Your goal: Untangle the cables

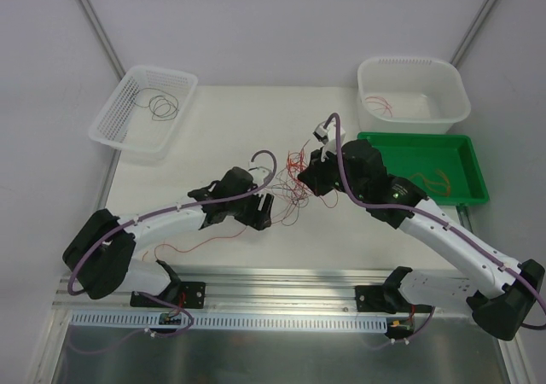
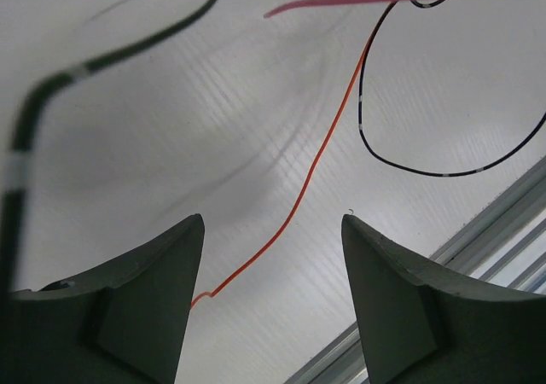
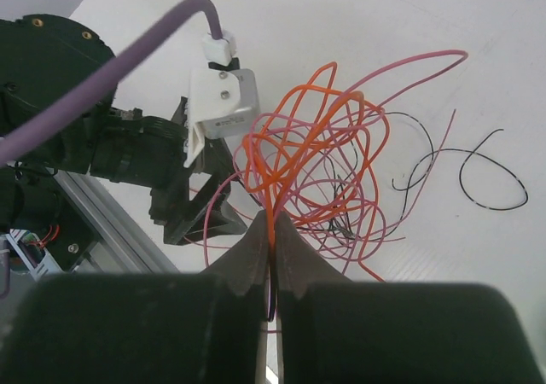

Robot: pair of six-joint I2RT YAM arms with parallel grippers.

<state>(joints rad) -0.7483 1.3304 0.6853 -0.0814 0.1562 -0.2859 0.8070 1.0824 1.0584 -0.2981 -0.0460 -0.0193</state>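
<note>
The cables point(image 1: 294, 172) are a loose tangle of thin orange, pink-red and black wires on the white table between my two grippers. In the right wrist view the tangle point(image 3: 328, 158) rises straight from my right gripper point(image 3: 271, 222), which is shut on an orange strand of it. My right gripper point(image 1: 309, 177) sits at the tangle's right side. My left gripper point(image 1: 264, 209) is open just left and below the tangle. In the left wrist view its fingers point(image 2: 273, 222) stand wide apart over an orange wire point(image 2: 307, 179); a black loop point(image 2: 444, 158) lies beyond.
A white mesh basket point(image 1: 128, 124) at the back left holds dark wires. A white tub point(image 1: 448, 102) at the back right holds red wires. A green tray point(image 1: 473, 166) on the right holds orange wires. The metal rail point(image 1: 273, 282) runs along the table's near edge.
</note>
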